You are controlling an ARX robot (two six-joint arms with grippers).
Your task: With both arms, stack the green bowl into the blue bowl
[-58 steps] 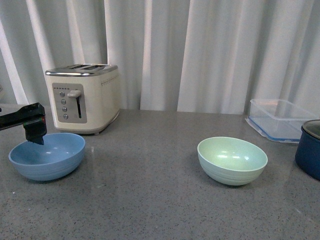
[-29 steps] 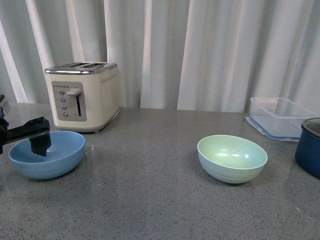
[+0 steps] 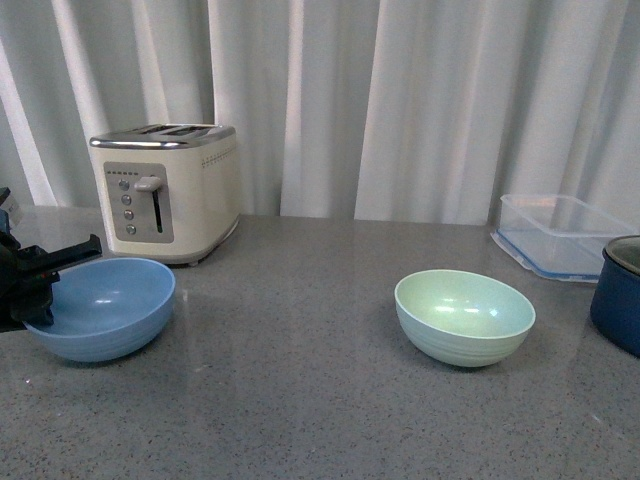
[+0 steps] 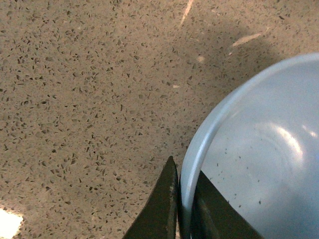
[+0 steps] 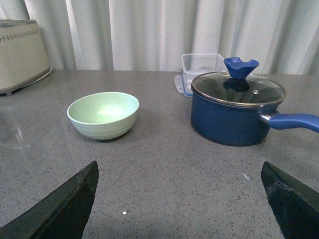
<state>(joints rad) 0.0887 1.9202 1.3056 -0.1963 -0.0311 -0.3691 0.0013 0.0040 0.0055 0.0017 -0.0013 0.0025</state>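
The blue bowl (image 3: 105,308) sits at the left of the grey counter, in front of the toaster. My left gripper (image 3: 38,285) is shut on its left rim. In the left wrist view one black finger lies outside the blue bowl's (image 4: 259,164) wall and one inside, the left gripper (image 4: 185,199) pinching the rim. The green bowl (image 3: 464,317) stands upright and alone at centre right. The right wrist view shows the green bowl (image 5: 103,114) well ahead of my right gripper (image 5: 179,184), which is open with only bare counter between its fingers. The right arm is out of the front view.
A cream toaster (image 3: 167,193) stands behind the blue bowl. A clear plastic container (image 3: 556,236) sits at the back right. A dark navy pot (image 5: 238,107) with a glass lid and blue handle stands right of the green bowl. White curtains hang behind the counter.
My left gripper has dropped from above the blue bowl's inside to its left rim and closed on it. The blue bowl has shifted slightly. The green bowl has not moved.
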